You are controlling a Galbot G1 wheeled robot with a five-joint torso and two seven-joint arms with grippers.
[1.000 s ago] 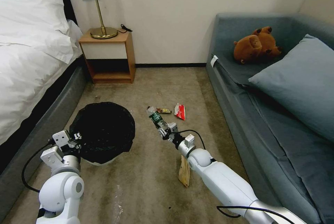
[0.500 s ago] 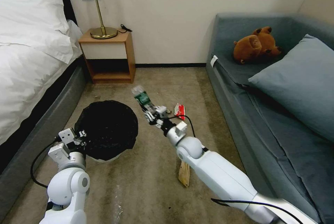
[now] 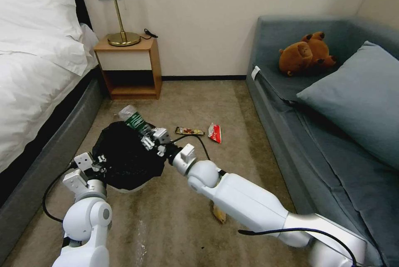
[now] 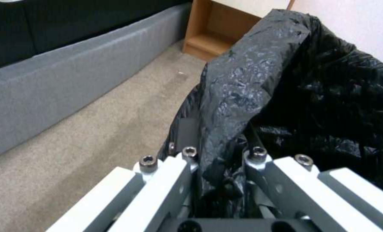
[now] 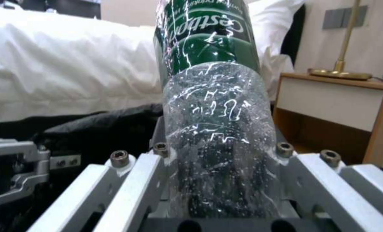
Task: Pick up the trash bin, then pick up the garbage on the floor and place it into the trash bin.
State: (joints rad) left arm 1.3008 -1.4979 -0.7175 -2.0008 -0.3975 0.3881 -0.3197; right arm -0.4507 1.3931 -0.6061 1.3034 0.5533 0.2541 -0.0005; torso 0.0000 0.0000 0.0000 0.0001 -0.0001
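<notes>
While the right gripper (image 3: 146, 139) clamps the clear plastic bottle (image 3: 132, 119) by its lower body, the bottle juts out past the far edge of the trash bin (image 3: 124, 157), so a release at this spot could, I judge, drop it on the carpet (image 3: 183, 221) beyond the rim instead of inside. The bottle is thin and crinkled, and it may spring or roll as the jaws let go. The left gripper (image 4: 217, 161) is closed on a fold of the black bag (image 4: 251, 80) at the bin's near rim. If it pinches only the liner and not the plastic wall, the bag could slide off and the bin sag or tip; the bin already leans toward that arm.

Three pieces lie on the floor: the dark snack-bar wrapper (image 3: 190, 131) and the red-and-white packet (image 3: 215, 132) near each other beyond the right arm, and the tan paper wrapper (image 3: 219, 214), mostly hidden under that arm's forearm. The bin's white wall shows only as a sliver beneath the bag. Whether anything lies inside the bin cannot be told, and the bottle's cap end is hard to make out.
</notes>
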